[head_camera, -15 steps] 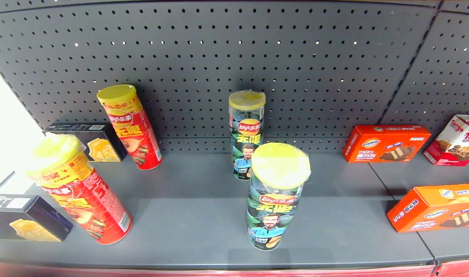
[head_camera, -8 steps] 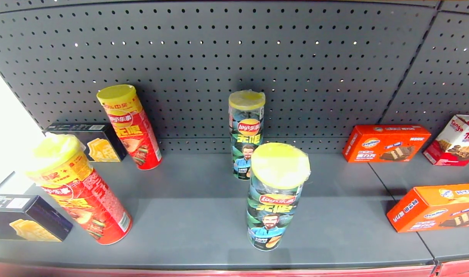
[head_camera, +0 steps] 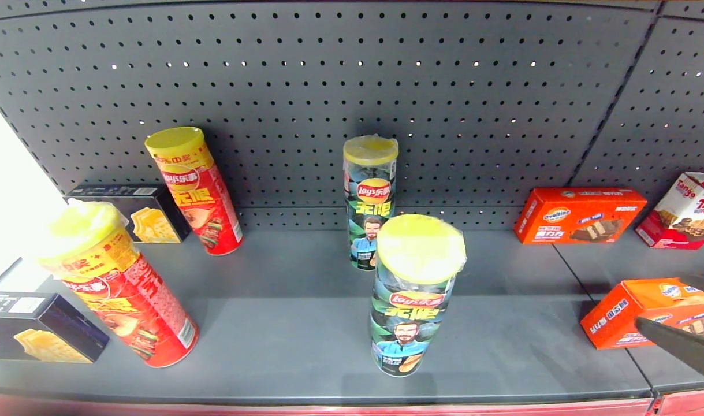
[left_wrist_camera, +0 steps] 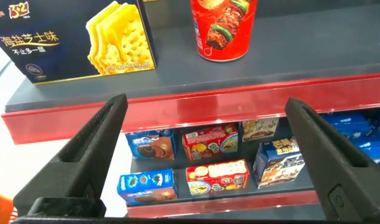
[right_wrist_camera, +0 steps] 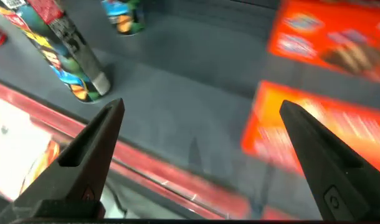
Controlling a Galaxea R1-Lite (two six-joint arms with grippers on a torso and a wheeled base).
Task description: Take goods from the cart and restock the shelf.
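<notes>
Right gripper [right_wrist_camera: 201,109]: empty, jaws spread, beside near orange snack box [head_camera: 623,312] at shelf [head_camera: 305,323] right end, probably lining up on it | left gripper [left_wrist_camera: 205,102]: empty, spread wide, low before shelf front, seemingly parked clear

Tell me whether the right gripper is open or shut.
Open: the right gripper has its fingers spread wide apart, with nothing held between them.

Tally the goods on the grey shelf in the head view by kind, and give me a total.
Red chip cans: 2
Green chip cans: 2
Dark cracker boxes: 2
Orange boxes: 2
Red-and-white wafer box: 1
Total: 9
</notes>
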